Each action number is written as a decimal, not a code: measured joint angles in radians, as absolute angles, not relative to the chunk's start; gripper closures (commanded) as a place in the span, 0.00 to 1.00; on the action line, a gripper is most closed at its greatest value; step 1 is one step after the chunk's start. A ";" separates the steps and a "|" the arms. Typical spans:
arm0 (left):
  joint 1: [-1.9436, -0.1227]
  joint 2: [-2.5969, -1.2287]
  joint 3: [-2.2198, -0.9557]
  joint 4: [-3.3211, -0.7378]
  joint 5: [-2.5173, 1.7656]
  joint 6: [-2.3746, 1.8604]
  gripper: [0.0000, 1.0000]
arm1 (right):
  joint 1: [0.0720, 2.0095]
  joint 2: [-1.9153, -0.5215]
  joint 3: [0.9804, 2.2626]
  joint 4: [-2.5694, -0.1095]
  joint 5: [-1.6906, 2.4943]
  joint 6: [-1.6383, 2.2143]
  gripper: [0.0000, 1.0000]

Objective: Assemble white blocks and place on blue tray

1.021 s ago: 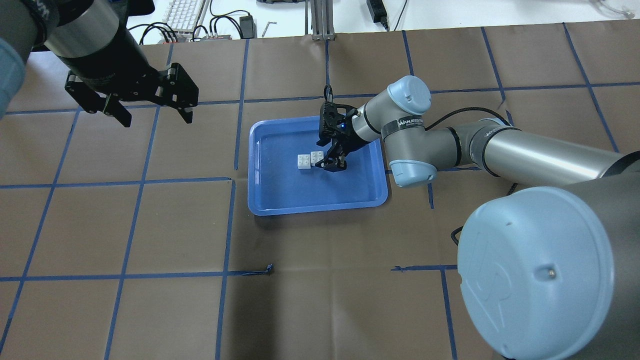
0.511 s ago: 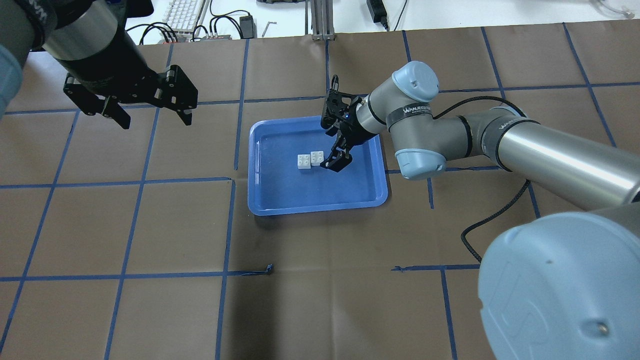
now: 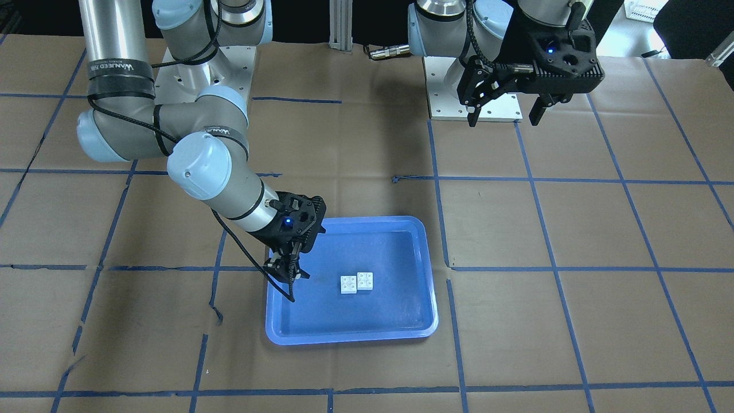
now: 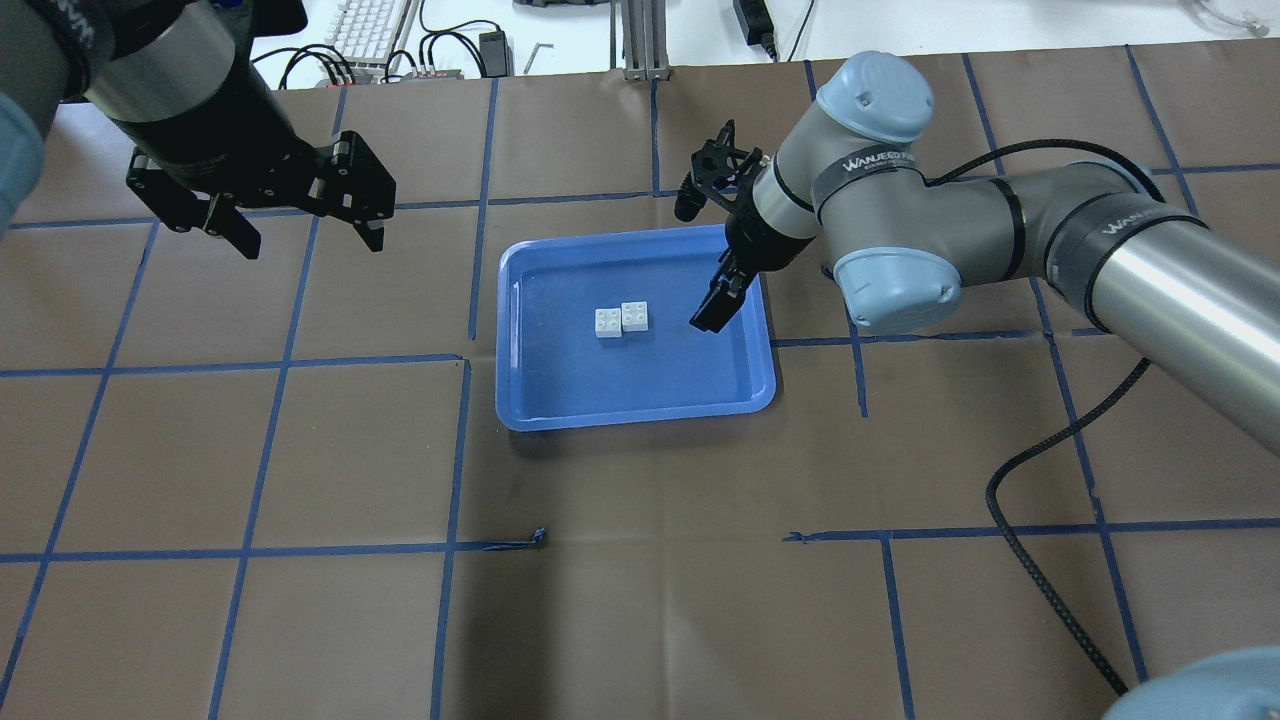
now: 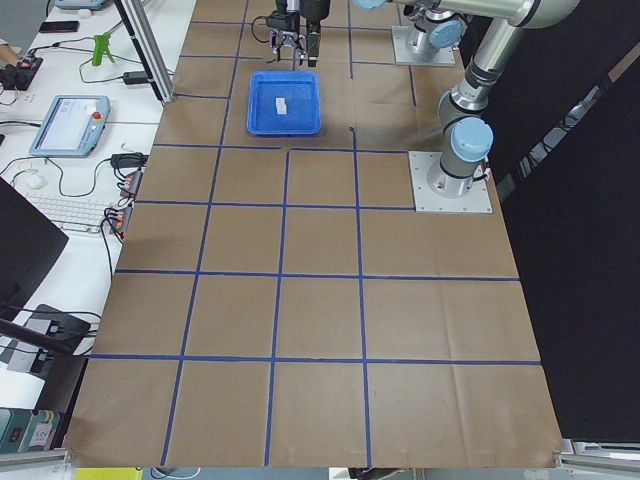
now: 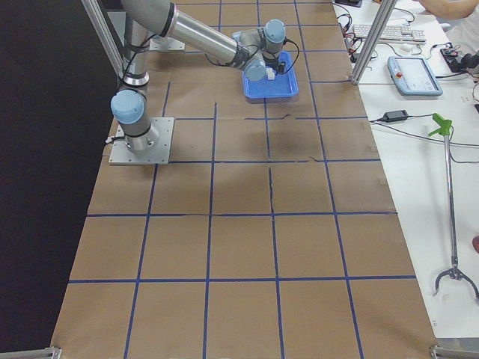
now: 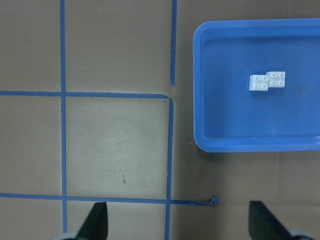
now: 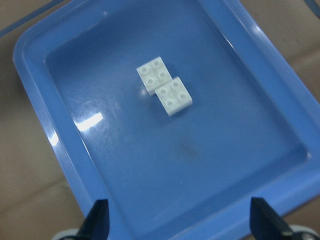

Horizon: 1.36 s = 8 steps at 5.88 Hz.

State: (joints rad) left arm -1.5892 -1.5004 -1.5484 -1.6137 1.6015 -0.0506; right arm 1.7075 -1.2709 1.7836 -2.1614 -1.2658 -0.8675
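Two white blocks (image 4: 621,319) lie joined corner to corner, offset, near the middle of the blue tray (image 4: 640,415). They also show in the front view (image 3: 356,282), in the left wrist view (image 7: 267,82) and in the right wrist view (image 8: 165,86). My right gripper (image 4: 712,312) is open and empty. It hangs over the tray's right part, to the right of the blocks and apart from them. In the right wrist view its fingertips (image 8: 97,220) stand wide apart. My left gripper (image 4: 312,240) is open and empty, raised over the table well left of the tray.
The tray (image 3: 350,335) sits on brown paper crossed by blue tape lines. A keyboard (image 4: 370,25) and cables lie beyond the table's far edge. My right arm's black cable (image 4: 1040,470) loops over the table at the right. The arm base plates (image 3: 481,86) stand at the robot side.
My right gripper has drawn back from the blocks, up and to the right toward the tray's right rim. The blocks stay where they were. My left arm has not moved.
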 measured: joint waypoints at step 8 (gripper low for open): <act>-1.589 -1.499 -1.549 -1.612 1.603 -0.051 0.01 | 1.560 -1.578 1.548 -1.501 -1.554 -0.103 0.00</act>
State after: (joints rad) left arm -1.5892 -1.4988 -1.5493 -1.6122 1.6030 -0.0506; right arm 1.5602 -1.5784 1.5481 -1.5010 -1.5540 -0.1026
